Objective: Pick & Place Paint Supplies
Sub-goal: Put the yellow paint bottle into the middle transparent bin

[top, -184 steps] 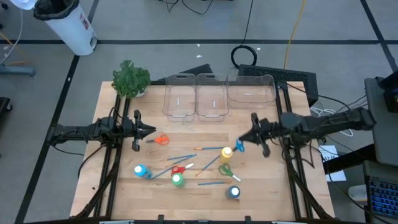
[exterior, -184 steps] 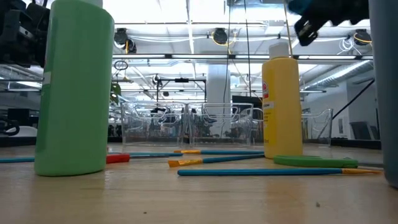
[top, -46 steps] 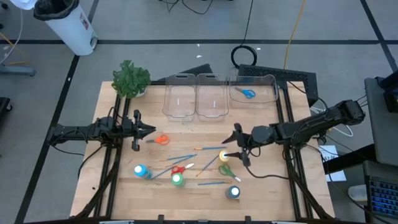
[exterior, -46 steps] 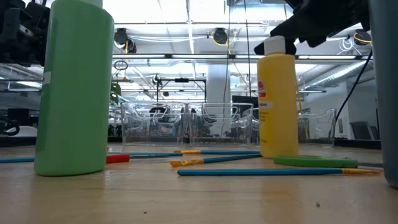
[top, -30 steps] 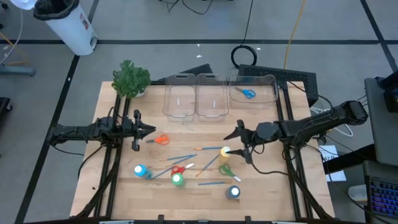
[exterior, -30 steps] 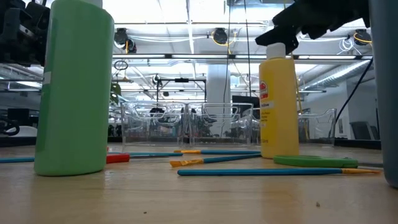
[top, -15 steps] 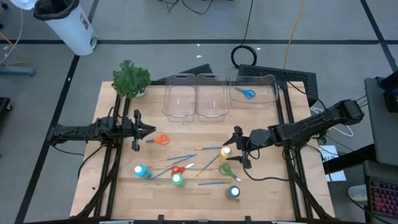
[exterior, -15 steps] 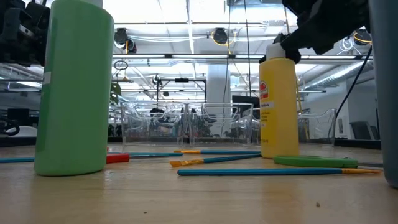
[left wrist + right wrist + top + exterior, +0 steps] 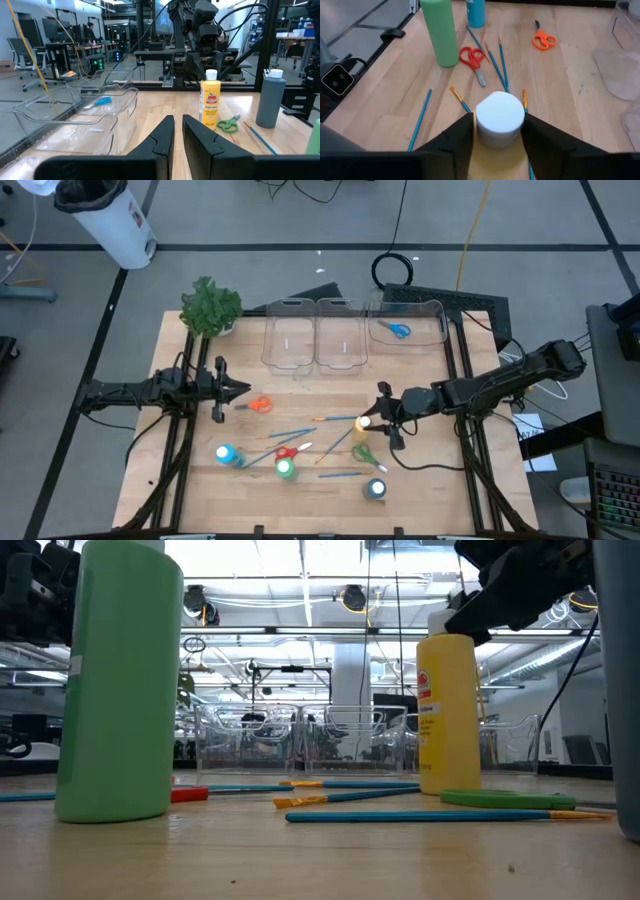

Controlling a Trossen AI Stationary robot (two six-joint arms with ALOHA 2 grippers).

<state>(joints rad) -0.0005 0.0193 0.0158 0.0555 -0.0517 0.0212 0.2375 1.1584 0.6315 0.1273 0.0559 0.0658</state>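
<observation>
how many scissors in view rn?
4. Blue scissors in the right bin; orange scissors by the left hand; red scissors mid-table; green scissors beside the yellow bottle.

Yellow paint bottle [image 9: 363, 423], white cap [image 9: 500, 118]

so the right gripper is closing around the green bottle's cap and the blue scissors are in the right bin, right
Not the green bottle: the right gripper straddles the white cap of the yellow bottle, as the right wrist view shows. The blue scissors do lie in the right bin.

We see the yellow bottle [image 9: 364, 423] upright mid-table among brushes [image 9: 290, 433] and scissors [image 9: 259, 406]; blue scissors [image 9: 398, 330] lie in the far-right bin
</observation>
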